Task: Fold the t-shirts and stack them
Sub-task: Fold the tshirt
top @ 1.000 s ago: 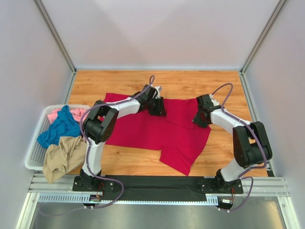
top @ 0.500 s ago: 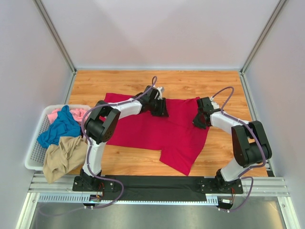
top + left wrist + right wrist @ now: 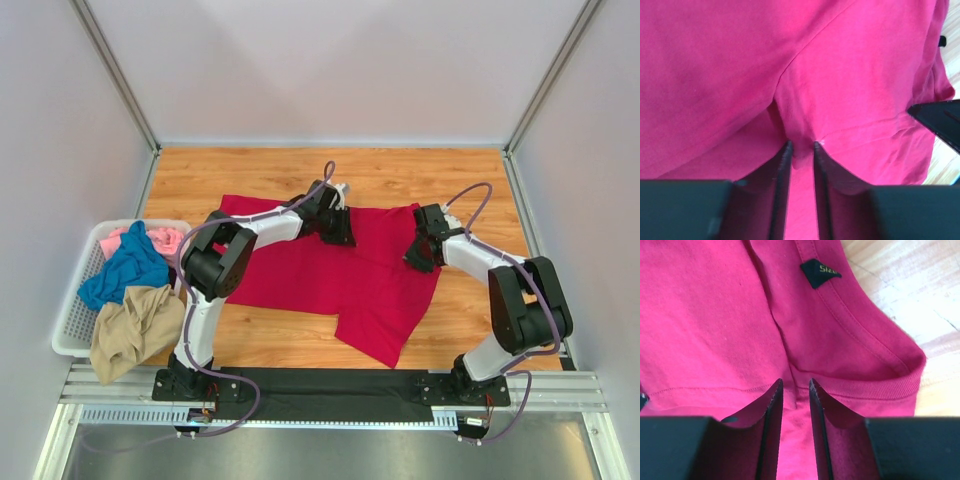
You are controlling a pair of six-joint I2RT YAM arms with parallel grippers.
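From above, the left arm (image 3: 268, 228) stretches forward and to the right from a raised elbow, setting the left gripper (image 3: 336, 226) low on the red tee (image 3: 330, 285) near its far edge. The right arm (image 3: 478, 258) folds at the elbow and reaches leftward, with the right gripper (image 3: 420, 250) down on the tee's right edge. The red tee lies spread on the wooden table (image 3: 250, 175), one part trailing toward the near side.

The wrist views show what the overhead hides. The left fingers (image 3: 781, 184) stand close together, with a raised ridge of red cloth between their tips, not yet nipped. The right fingers (image 3: 771, 410) are likewise drawn in, with a crease of the tee lying between them, not yet gripped, just beside the ribbed collar (image 3: 875, 385). A dark label (image 3: 818, 271) with pale lettering sits further along the neck, and bare wood shows past the collar.

Only the overhead shows the white basket (image 3: 68, 328) at the table's left. It holds a teal tee (image 3: 125, 268), a pink tee (image 3: 160, 238) and a tan tee (image 3: 135, 325) that droops over its near rim. That makes four tees in all, one basket and two arms
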